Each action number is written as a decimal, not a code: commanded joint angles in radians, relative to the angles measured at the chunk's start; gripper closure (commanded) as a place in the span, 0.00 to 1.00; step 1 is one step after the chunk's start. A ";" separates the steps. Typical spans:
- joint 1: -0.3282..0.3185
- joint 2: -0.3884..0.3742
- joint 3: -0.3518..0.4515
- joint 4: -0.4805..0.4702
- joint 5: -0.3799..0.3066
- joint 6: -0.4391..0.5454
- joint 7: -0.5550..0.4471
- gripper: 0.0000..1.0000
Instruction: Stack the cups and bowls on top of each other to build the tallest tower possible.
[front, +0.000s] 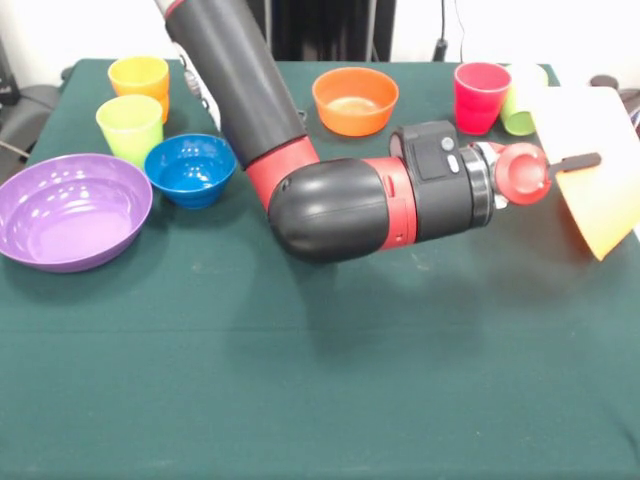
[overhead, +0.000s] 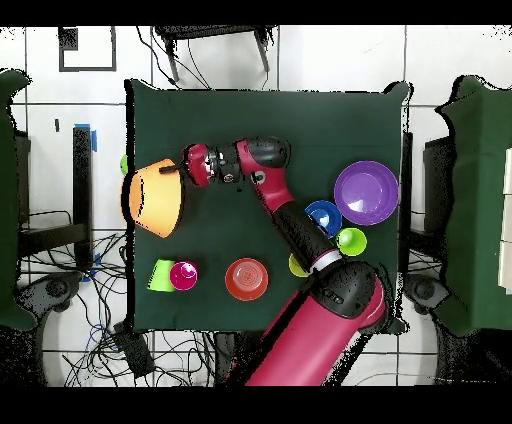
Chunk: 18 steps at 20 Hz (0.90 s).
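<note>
Purple bowl (front: 70, 210) sat upright at tabletop (front: 320, 380) left edge, mouth up. Behind it: orange cup (front: 140, 80), lime cup (front: 130, 128), blue bowl (front: 190, 168), all upright. Red-orange bowl (front: 355, 100) upright, far centre. Red cup (front: 481, 96) upright; green cup (front: 520, 105) on side beside it, axis horizontal. Gripper (front: 560, 165) horizontal, fingers (front: 578, 160) pinching rim of large orange bowl (front: 595, 165), tipped on edge off tabletop, at right edge. No writing legible.

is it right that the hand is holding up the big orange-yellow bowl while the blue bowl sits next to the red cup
Not quite. The front view shows the blue bowl beside the purple bowl and lime green cup, not the red cup. The hand does hold up the big orange-yellow bowl.
</note>
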 joint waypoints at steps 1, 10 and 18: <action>0.053 0.028 -0.147 -0.146 0.034 -0.010 0.161 1.00; 0.099 0.019 -0.169 -0.238 0.056 0.135 0.202 1.00; 0.132 0.045 -0.175 -0.343 0.071 0.261 0.226 1.00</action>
